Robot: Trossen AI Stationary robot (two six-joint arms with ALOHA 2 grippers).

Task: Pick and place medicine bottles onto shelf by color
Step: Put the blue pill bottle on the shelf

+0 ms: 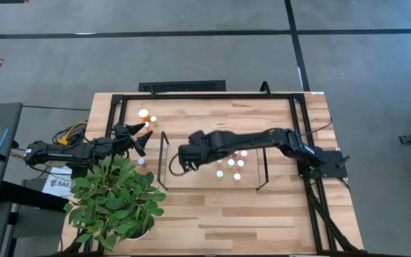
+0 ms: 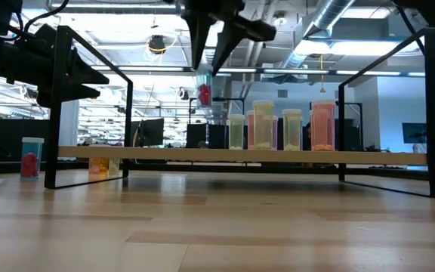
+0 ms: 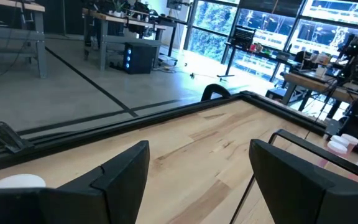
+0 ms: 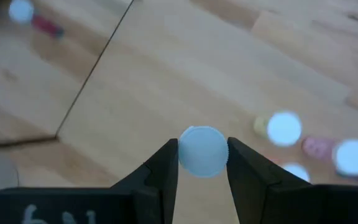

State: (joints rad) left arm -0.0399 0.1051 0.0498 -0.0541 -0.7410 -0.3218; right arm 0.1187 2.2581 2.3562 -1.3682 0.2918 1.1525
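The shelf (image 1: 205, 153) is a light-wood board between two black wire ends on the table. Several bottles (image 1: 232, 168) stand on its right part; they also show in the low view (image 2: 278, 128). My right gripper (image 4: 202, 158) hovers over the shelf's left part, shut on a red bottle (image 2: 204, 92). My left gripper (image 1: 140, 135) is open and empty left of the shelf. Three white-capped bottles (image 1: 147, 116) stand on the table beyond it, and another one (image 1: 141, 162) stands on the near side. A red bottle (image 2: 30, 159) and an orange one (image 2: 100, 165) stand on the table at the left. My right gripper pinches the red bottle's white cap (image 4: 202, 149) between its two fingers, one on each side of the round cap. The fingers come from above, pointing down. The bottle hangs upright below them (image 2: 204, 94), lifted clear above the shelf board.
A leafy green pot plant (image 1: 116, 200) stands at the table's near left corner, close to the left arm. A larger black frame (image 1: 205, 96) runs around the table's far part. The shelf's left part (image 1: 184, 178) is bare wood.
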